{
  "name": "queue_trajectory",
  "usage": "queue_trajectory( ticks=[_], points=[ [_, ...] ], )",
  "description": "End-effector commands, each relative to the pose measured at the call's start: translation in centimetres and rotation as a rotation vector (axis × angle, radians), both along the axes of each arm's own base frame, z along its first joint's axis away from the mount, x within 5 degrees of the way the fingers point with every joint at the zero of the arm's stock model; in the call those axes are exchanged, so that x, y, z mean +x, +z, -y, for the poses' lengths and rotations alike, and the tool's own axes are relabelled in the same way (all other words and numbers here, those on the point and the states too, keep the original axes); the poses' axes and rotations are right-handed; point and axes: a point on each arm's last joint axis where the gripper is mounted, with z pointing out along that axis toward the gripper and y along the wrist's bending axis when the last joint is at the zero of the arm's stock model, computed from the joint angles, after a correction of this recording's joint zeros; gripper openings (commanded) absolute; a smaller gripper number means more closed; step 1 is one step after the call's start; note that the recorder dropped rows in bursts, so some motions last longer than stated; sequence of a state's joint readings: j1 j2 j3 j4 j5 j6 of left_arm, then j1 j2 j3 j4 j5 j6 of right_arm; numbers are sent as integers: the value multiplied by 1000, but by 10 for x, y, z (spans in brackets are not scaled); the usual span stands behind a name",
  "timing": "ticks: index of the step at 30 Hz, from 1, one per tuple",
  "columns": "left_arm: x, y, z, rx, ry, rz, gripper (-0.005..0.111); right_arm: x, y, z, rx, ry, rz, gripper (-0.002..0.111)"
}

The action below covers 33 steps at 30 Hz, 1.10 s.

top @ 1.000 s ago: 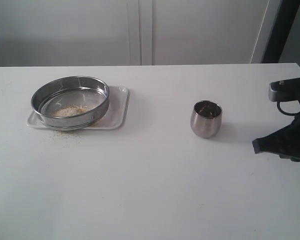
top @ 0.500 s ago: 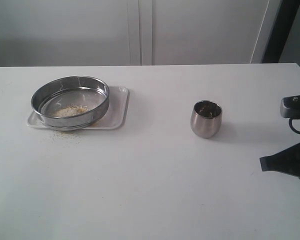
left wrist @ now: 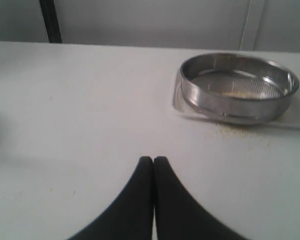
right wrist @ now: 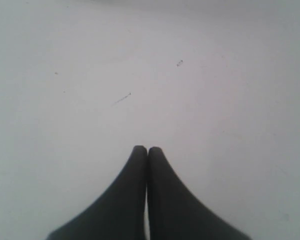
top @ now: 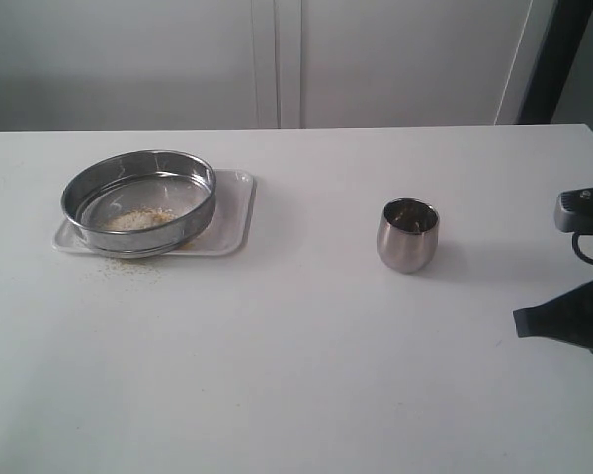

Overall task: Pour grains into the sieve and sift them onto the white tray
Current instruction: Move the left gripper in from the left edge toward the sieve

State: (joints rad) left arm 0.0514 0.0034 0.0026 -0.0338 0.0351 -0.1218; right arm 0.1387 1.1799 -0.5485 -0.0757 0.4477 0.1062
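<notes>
In the exterior view, the large round steel sieve with its shiny straight rim (top: 138, 200) sits on the flat white rectangular tray (top: 233, 211) toward the left of the white surface (top: 296, 385). A small heap of golden-yellow and pale grains (top: 138, 219) lies on the mesh, and a few are scattered on the surface just in front of the tray. The small rounded steel cup (top: 408, 235) stands upright, well apart to the right, and you cannot tell from here whether anything is left in it. Your right pincer (top: 522, 320) shows only at the right edge, clear of the cup, and the left one is out of this view. In the left wrist view, your left pincer (left wrist: 153, 161) has its black fingers pressed together on nothing and hovers over bare surface, with the sieve (left wrist: 237, 87) and its grains ahead and to one side. In the right wrist view, the right pincer (right wrist: 147, 150) is likewise closed and empty over bare surface. Pouring looks done, so sifting is probably the step in hand. Your next move calls for parting the left fingers, clamping the sieve's rim and shaking it gently, keeping it over the tray so that no more grains spill past the edge.
</notes>
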Motion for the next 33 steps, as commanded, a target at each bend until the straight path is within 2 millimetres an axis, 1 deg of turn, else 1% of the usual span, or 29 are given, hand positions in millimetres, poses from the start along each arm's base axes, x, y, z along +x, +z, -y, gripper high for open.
queue_trajectory(
  ticks=[1, 4, 9, 11, 12, 14, 16, 18, 22, 28, 33],
  points=[
    [1, 13, -1, -48, 14, 137, 0, -1, 0, 2, -1, -10, 10, 0],
    [1, 18, -2, -55, 20, 197, 0, -1, 0, 2, -1, -10, 10, 0],
    [0, 28, -3, -244, 32, 315, 0, 0, 0, 2, 1, -11, 11, 0],
    [0, 29, -3, -292, 32, 325, 0, 0, 0, 2, 1, -11, 11, 0],
    [0, 28, -3, -293, 33, 303, 0, 0, 0, 2, 1, -11, 11, 0],
    [2, 32, -1, -296, 35, 191, 0, 0, 0, 2, 1, -11, 11, 0],
    [7, 36, -1, -269, 38, 80, 0, 0, 0, 2, 1, -11, 11, 0],
    [13, 40, -1, -238, 39, 13, 0, 0, 0, 2, 1, -11, 11, 0],
    [34, 55, -1, -181, 35, -146, 0, 0, 0, 2, 1, -11, 11, 0],
    [69, 82, -1, -59, -8, -323, 0, 0, 0, 2, 1, -11, 11, 0],
    [98, 95, -1, 16, -57, -491, 0, 0, 0, 2, 1, -11, 11, 0]
  ],
)
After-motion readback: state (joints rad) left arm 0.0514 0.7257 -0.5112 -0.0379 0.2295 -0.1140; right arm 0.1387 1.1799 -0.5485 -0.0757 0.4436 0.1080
